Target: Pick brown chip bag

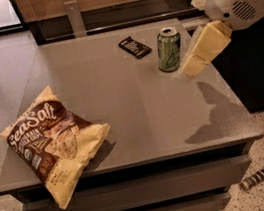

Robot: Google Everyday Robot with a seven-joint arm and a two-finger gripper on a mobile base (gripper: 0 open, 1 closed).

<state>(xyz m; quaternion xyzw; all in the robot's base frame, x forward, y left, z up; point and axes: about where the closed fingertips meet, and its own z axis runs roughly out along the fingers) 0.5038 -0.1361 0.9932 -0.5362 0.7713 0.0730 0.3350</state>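
Note:
The brown chip bag (52, 142) lies flat at the front left corner of the grey table (138, 111), with its lower pale yellow corner hanging over the front edge. It has a dark brown centre with white "Sea Salt" lettering. My gripper (199, 57) comes in from the upper right on a white arm, hovering above the table just right of the green can. It is far to the right of the bag and holds nothing I can see.
A green soda can (169, 49) stands upright at the back of the table. A small black snack bar wrapper (135, 47) lies flat to its left. A striped object (263, 174) lies on the speckled floor at the lower right. A wooden wall runs behind.

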